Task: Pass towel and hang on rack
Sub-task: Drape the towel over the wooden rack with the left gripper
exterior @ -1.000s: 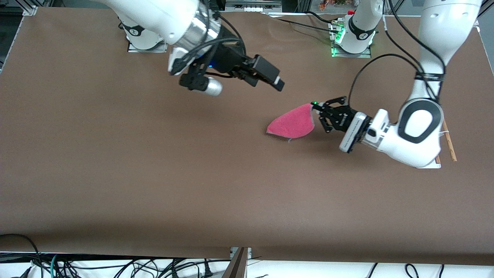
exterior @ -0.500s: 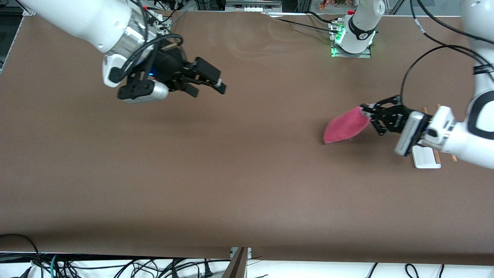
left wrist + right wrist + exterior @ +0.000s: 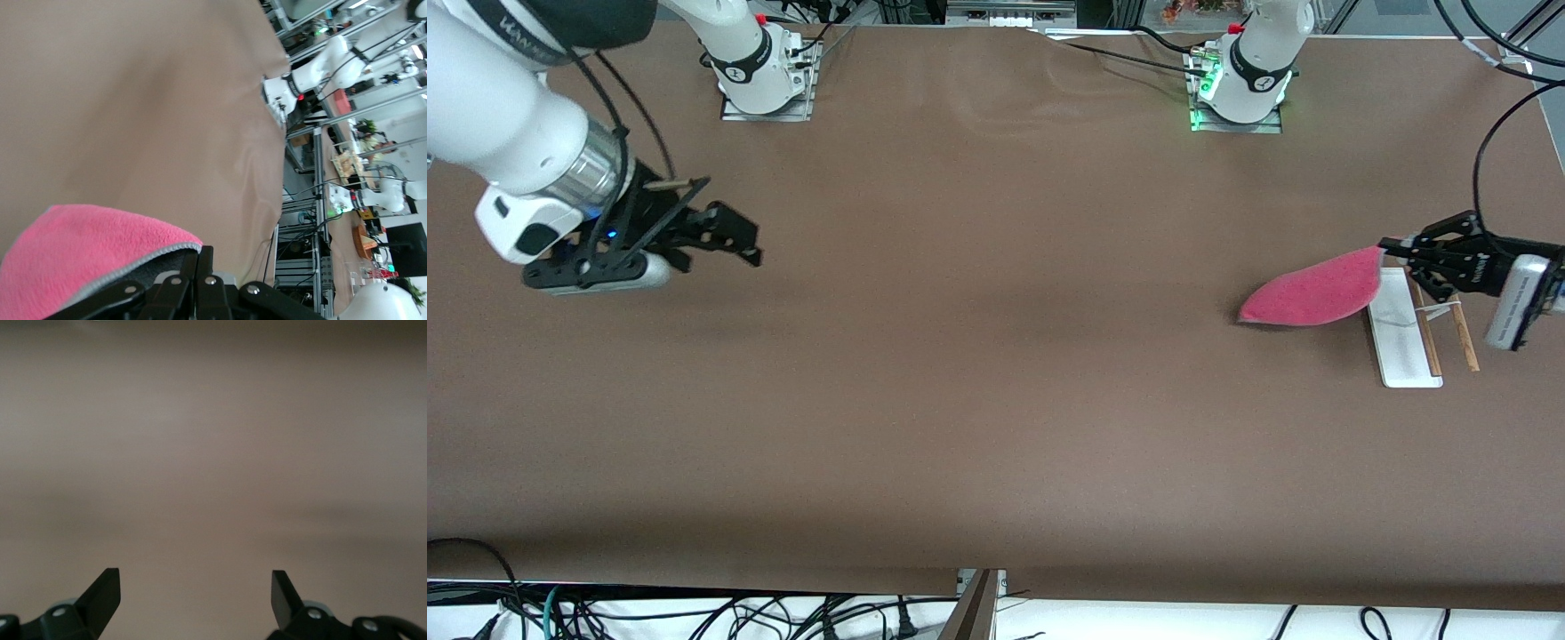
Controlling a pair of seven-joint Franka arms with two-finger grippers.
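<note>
The right gripper (image 3: 734, 242) is moving over the brown counter (image 3: 978, 373) at the right arm's end, its fingers spread and empty. The small bright pink soft towel (image 3: 1312, 293) hangs from the left gripper (image 3: 1396, 246), whose fingers pinch one corner. It is just beside the rack (image 3: 1405, 333) with the flat white base and two thin wooden rods. The hanging step seems in hand; next the towel must come over the rods and be draped.

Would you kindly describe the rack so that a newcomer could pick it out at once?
Start at the brown table and go to the left arm's end. There, under the left gripper and the pink towel it holds, stands the rack. Its flat white base and two thin wooden rods set it apart.
</note>
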